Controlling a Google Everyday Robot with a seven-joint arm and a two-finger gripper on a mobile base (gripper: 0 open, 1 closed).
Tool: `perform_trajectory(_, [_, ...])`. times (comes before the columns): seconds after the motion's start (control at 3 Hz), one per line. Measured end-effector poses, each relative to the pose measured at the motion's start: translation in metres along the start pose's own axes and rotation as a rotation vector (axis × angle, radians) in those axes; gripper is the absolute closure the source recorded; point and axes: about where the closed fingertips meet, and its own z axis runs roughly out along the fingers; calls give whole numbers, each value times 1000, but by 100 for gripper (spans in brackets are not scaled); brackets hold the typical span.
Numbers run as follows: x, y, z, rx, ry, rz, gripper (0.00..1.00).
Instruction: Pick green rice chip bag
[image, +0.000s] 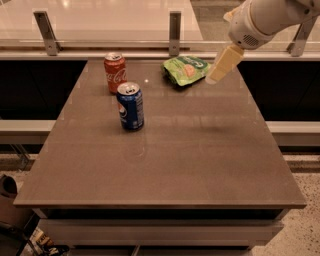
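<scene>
The green rice chip bag (186, 70) lies flat near the far edge of the brown table (200, 160), right of centre, light green with an orange patch. My gripper (214, 77) hangs from the white arm at the upper right. Its cream fingers point down and to the left. The tip is just right of the bag and well above the table. Nothing is in it.
A red soda can (115, 73) stands at the far left of the table. A blue soda can (131, 106) stands in front of it. A glass rail on metal posts (174, 26) runs behind the table. The table's right edge drops to the floor.
</scene>
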Motion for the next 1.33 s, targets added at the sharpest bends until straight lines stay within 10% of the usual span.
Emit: perform_trajectory(1.33, [-27,-8,98,-73,-129,-19,0])
